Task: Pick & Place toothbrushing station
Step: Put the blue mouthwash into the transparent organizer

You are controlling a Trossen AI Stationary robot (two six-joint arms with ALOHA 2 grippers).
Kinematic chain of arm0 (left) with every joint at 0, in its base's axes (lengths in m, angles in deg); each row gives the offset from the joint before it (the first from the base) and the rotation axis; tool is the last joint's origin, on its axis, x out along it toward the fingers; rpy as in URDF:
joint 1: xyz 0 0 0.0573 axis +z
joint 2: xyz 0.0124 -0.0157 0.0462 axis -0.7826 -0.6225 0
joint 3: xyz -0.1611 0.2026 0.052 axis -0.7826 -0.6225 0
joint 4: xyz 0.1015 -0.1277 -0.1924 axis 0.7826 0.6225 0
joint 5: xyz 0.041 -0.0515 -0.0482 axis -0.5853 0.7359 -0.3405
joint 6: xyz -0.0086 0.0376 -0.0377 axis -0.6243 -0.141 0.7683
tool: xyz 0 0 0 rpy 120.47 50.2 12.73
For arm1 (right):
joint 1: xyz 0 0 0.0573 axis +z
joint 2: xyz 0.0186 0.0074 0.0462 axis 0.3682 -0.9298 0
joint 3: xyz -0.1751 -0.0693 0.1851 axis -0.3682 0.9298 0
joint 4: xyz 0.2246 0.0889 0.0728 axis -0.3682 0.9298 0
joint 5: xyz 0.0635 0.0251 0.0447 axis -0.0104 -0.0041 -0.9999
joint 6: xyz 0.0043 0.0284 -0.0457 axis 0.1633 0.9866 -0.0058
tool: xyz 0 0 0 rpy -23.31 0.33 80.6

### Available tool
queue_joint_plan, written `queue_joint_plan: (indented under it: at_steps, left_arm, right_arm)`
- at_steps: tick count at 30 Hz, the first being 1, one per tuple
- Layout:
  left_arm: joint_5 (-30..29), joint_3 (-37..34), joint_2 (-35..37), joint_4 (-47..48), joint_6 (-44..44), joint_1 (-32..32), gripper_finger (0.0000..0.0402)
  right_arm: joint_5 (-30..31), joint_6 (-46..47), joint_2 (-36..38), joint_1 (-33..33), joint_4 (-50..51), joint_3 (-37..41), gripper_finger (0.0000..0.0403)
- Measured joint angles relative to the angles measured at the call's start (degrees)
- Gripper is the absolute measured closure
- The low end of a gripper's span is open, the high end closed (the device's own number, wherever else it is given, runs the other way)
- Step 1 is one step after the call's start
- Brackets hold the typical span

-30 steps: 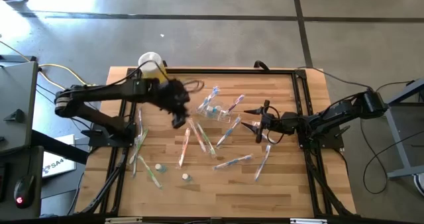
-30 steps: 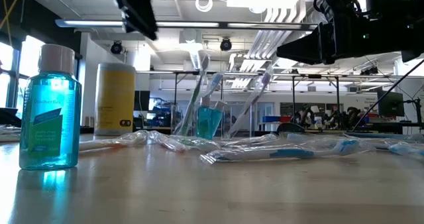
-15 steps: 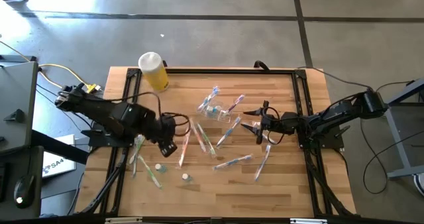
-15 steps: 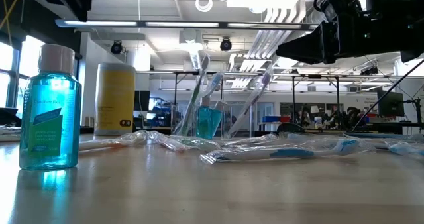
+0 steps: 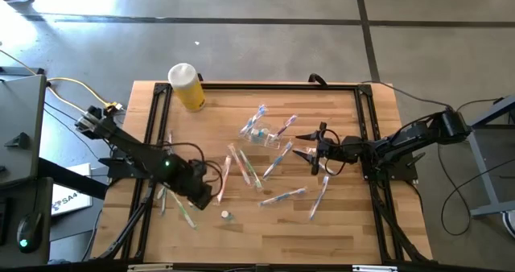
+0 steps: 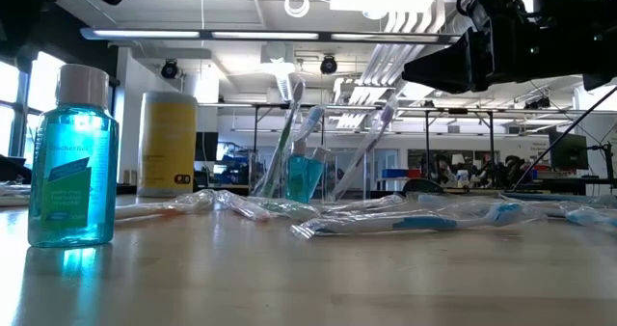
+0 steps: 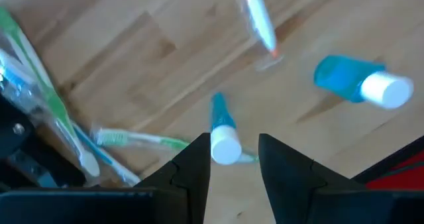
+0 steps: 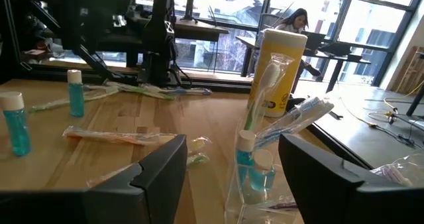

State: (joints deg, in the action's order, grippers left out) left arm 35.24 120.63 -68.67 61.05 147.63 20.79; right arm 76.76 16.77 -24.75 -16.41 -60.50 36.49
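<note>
Left wrist view shows my left gripper (image 7: pixel 233 159) with its fingers apart, straddling the white cap of a small blue bottle (image 7: pixel 222 132) standing below — nothing clamped yet. A second bottle (image 7: pixel 361 83) stands near, and loose toothbrushes (image 7: pixel 136 139) lie beside. A second ago this arm was up by the yellow cylinder (image 5: pixel 187 87); it has swung down to the near-left of the table (image 5: pixel 346 216), so I judge a bottle pick comes next. My right gripper (image 5: pixel 315 151) waits, fingers parted, empty, just beside the clear cup (image 5: pixel 259 133), which stands mid-table with several brushes in it.
</note>
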Motion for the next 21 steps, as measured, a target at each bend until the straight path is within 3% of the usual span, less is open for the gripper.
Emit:
queue_joint_plan:
  at_steps: [6,21]
  left_arm:
    - [4.00,-0.04,-4.01,-0.28,0.59,-2.59,0.0280]
    - [1.76,-0.04,-6.95,0.38,0.37,-3.09,0.0280]
  right_arm:
    - [0.03,0.02,-0.02,0.00,-0.84,0.00,0.0172]
    - [-0.14,2.80,-0.02,0.07,-0.86,0.00,0.0172]
